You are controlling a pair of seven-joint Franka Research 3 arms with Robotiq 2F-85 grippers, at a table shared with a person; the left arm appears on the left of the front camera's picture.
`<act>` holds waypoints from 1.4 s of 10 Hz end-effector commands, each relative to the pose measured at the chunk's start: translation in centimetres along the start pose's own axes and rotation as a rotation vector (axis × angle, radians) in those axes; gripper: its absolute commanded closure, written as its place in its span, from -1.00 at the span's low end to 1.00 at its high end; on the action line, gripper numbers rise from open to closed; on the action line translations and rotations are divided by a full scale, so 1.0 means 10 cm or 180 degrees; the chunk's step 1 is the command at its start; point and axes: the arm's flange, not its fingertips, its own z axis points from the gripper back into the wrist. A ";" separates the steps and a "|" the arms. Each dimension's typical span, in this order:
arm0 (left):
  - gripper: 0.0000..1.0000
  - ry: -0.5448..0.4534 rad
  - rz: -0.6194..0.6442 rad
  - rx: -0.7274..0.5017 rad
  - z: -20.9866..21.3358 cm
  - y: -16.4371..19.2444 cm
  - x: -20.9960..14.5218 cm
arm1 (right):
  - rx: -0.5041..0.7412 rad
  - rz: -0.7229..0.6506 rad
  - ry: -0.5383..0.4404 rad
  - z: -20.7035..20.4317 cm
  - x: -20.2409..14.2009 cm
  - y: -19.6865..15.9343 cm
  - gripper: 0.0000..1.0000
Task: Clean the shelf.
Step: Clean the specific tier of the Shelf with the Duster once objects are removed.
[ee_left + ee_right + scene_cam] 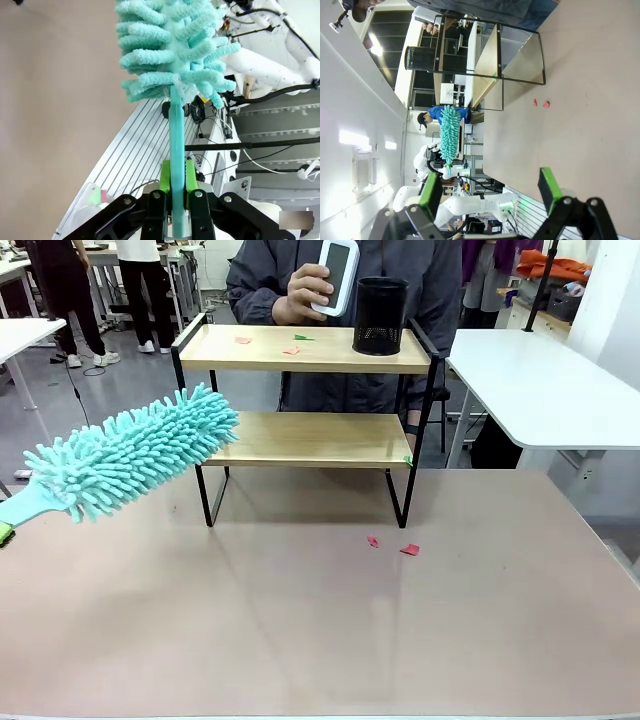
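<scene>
counter (300, 640): pinkish-brown, fills the lower half of the front view.
shelf (310, 438): upper centre, standing at the counter's far side; in the right wrist view it sits at the top, well apart from the right pincer (490, 189).
duster (130, 455): teal and fluffy, at frame left, tip by the lower board's left end; contact unclear.
left pincer (173, 175): bottom centre, clamped on the duster's handle.
right pincer: bottom edge, jaws wide apart, holding nothing.
mesh cup (381, 315): black, on the top board's right end.
paper scraps (409, 550): red, on the counter just in front of the shelf.
</scene>
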 end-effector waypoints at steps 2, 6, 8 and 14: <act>0.75 0.0191 -0.0072 0.0145 -0.42 -0.15 0.51 | 0.0061 0.0095 -0.0033 -0.01 0.02 0.01 -1.00; 0.75 0.0326 -0.0073 0.0397 -0.94 -0.31 1.19 | 0.0061 0.0095 -0.0033 -0.01 0.02 0.01 -1.00; 0.75 0.0113 -0.0074 0.0659 -1.19 -0.38 1.54 | 0.0061 0.0095 -0.0033 -0.01 0.02 0.01 -1.00; 0.75 -0.0156 0.0174 0.1090 -1.57 -0.24 2.23 | 0.0061 0.0095 -0.0033 -0.01 0.02 0.01 -1.00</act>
